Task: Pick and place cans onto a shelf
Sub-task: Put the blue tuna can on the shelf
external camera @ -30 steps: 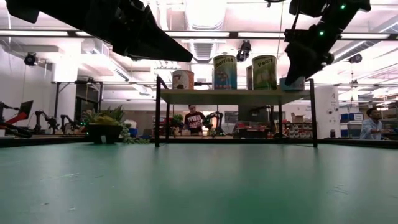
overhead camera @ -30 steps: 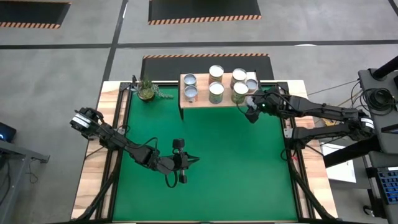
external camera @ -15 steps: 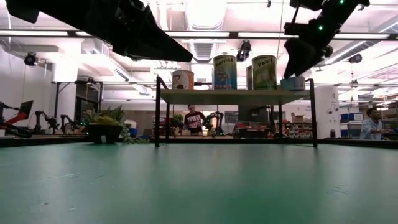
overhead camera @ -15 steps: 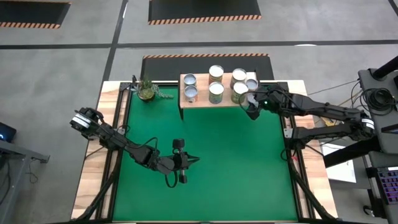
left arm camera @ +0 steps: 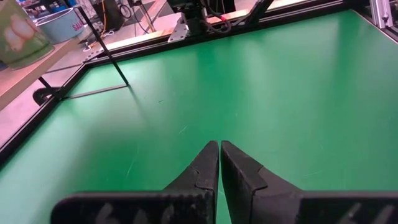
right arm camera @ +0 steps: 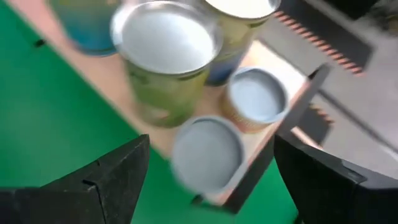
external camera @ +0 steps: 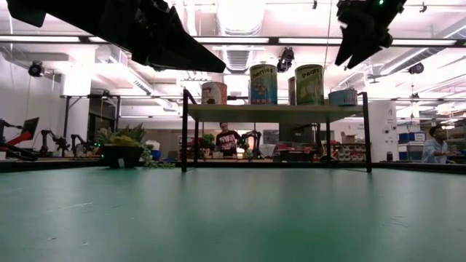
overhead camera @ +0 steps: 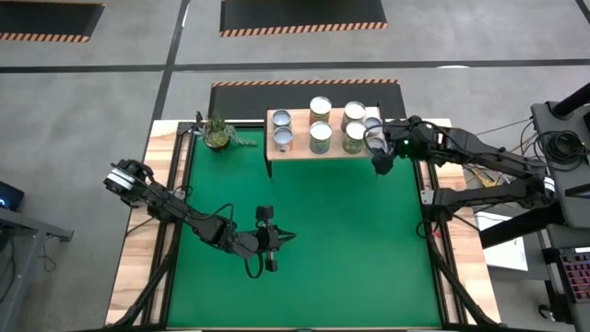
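The shelf stands at the table's far edge with several cans on its wood top, among them tall ones and a short one at the shelf's near right corner. My right gripper hangs above that corner, open, its fingers wide on either side of the short can and clear of it. It also shows in the low view, well above the cans. My left gripper is shut and empty, low over the green mat at the table's middle.
A small potted plant stands at the far left of the table, beside the shelf. The green mat lies open between the two arms. The shelf's black legs stand on the mat's far edge. People show in the room behind.
My right gripper has risen from the short can at the shelf's near right corner and drawn slightly toward the table's right edge. The can stays standing on the shelf.
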